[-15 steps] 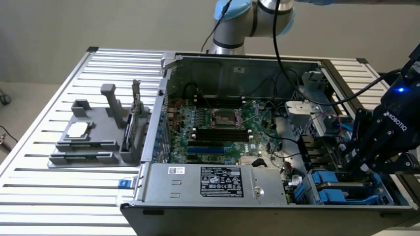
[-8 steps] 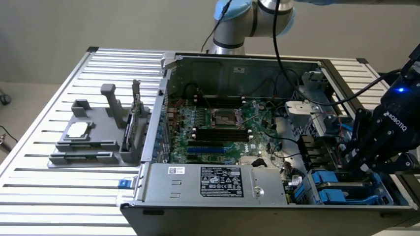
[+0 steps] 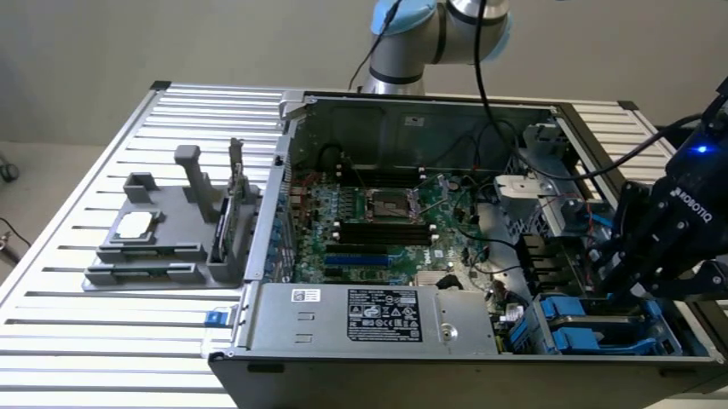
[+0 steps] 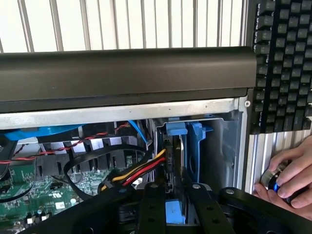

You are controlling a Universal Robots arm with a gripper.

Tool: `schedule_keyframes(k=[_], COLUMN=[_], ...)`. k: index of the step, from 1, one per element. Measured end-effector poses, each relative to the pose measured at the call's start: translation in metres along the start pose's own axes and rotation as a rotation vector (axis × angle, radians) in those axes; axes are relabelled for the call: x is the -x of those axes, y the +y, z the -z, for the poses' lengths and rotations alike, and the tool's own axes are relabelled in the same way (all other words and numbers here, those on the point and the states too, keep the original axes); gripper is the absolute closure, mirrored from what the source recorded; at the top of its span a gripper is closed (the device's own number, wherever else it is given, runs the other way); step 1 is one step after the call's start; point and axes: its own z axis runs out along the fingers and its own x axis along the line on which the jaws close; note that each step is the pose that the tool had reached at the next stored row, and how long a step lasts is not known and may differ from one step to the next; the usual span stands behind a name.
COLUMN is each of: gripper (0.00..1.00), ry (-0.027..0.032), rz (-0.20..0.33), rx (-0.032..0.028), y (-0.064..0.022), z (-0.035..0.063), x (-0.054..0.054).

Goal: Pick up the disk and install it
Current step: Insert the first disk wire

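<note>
One disk [image 4: 181, 161] stands edge-up in its blue carrier inside the drive bay [image 4: 222, 146] at the case's front corner, with the gripper [image 4: 176, 195] right over it. The fingers seem slightly parted around the carrier's top edge, though a firm hold is unclear. Seat it straight along the bay rails, clear of the cables [image 4: 139, 170].

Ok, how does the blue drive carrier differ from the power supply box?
The blue drive carrier is blue plastic; the power supply box is silver with a label. The carrier sits at the exterior view's right; the box lies to its left. Both sit inside the case.
</note>
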Motion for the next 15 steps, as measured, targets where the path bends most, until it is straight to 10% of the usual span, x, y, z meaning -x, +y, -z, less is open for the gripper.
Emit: schedule_keyframes(k=[15], gripper=[0.75], ry=[-0.0002], rz=[0.0], rx=[-0.0014], y=[-0.0072], z=[0.0515], x=[0.008])
